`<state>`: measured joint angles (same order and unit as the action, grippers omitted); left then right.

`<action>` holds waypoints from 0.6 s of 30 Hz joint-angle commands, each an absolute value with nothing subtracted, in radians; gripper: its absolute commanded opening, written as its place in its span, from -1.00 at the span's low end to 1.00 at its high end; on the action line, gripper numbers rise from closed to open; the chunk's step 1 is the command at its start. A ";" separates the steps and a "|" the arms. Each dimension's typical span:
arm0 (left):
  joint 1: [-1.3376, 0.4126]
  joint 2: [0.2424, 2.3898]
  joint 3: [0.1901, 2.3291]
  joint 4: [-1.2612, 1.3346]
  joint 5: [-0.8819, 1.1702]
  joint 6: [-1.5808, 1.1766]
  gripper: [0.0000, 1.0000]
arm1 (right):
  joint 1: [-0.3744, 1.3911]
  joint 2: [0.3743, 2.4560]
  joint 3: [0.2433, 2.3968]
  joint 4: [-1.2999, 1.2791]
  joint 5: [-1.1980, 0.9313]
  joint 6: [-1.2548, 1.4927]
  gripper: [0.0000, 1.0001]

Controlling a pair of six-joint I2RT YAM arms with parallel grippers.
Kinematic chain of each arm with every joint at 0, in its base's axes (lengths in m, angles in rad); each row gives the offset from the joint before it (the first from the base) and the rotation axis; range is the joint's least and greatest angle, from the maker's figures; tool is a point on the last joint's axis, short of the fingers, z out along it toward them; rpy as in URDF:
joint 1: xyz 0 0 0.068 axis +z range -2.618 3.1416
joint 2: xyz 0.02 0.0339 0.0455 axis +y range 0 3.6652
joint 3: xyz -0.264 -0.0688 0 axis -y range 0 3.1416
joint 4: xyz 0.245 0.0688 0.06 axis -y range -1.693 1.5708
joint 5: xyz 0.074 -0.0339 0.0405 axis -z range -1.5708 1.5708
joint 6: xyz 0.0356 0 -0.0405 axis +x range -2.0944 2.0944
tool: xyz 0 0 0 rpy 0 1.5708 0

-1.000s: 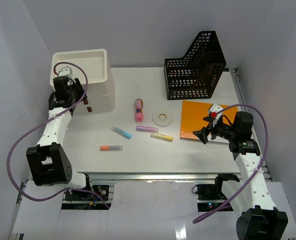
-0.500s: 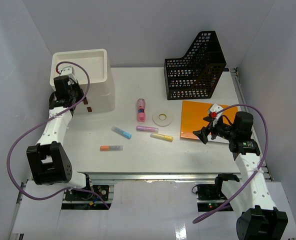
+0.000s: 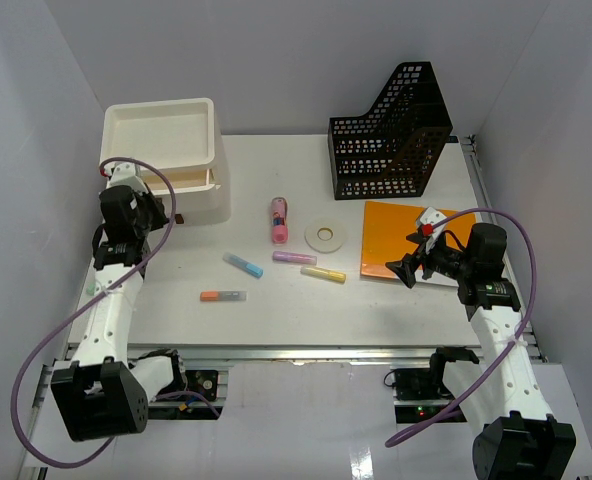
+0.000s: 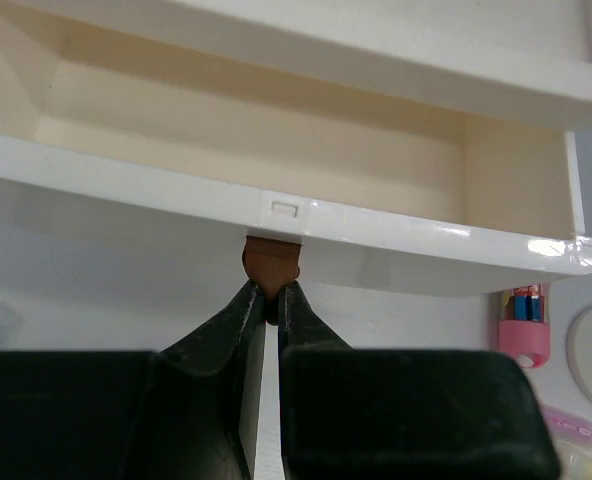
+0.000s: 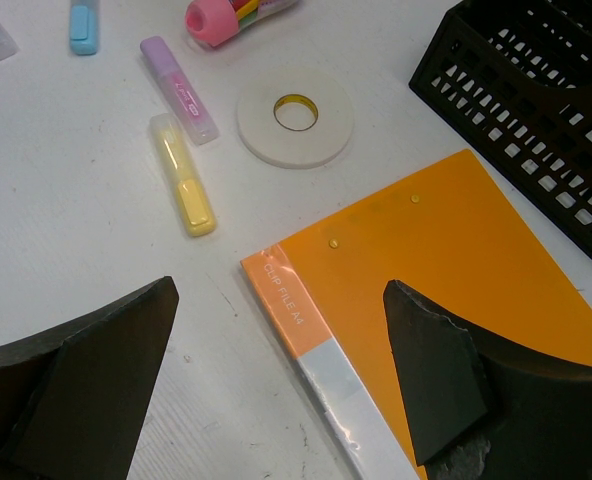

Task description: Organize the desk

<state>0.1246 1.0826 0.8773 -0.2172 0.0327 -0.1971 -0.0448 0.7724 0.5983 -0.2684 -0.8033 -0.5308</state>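
The desk (image 3: pixel 306 315) is filling the floor of a white-walled enclosure, with walls closing in on the left, back and right and a metal rail (image 3: pixel 306 352) running along its near edge. A white drawer box (image 3: pixel 166 150) is taking up the back left corner and a black mesh file rack (image 3: pixel 391 135) is standing at the back right. The widest bare stretch is lying along the front, between the rail and a loose scatter of stationery in the middle.

The tabletop is looking flat, white and matte. On it are lying a pink tube (image 3: pixel 278 220), a white tape roll (image 3: pixel 324 235), blue (image 3: pixel 243 264), purple (image 3: pixel 294 257) and yellow (image 3: pixel 323 273) highlighters, and an orange marker (image 3: pixel 222 296) set apart nearer the front. An orange clip file (image 5: pixel 446 280) is lying flat on the right, just in front of the rack.

The left gripper (image 4: pixel 269 305) is hovering well above the desk's left side, its fingers pressing together on a small brown pull tab (image 4: pixel 272 262) hanging under the front of a drawer (image 4: pixel 276 150) that is standing open. The right gripper (image 5: pixel 276 300) is hanging above the desk's right side with its jaws spread wide, holding nothing, over the near left corner of the clip file.
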 commanded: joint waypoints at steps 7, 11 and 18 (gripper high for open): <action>0.127 0.826 0.756 -0.300 0.035 -0.336 -1.00 | -0.051 0.749 0.601 -0.262 -0.816 -0.523 0.80; 0.127 0.793 0.738 -0.333 0.038 -0.363 -1.00 | -0.051 0.744 0.601 -0.262 -0.813 -0.523 0.80; 0.127 0.764 0.745 -0.378 0.058 -0.375 -0.55 | -0.051 0.744 0.600 -0.262 -0.813 -0.523 0.80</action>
<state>0.1246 0.7955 0.7273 -0.3712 0.0359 -0.3499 -0.0456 0.7538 0.5983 -0.2684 -0.8032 -0.5304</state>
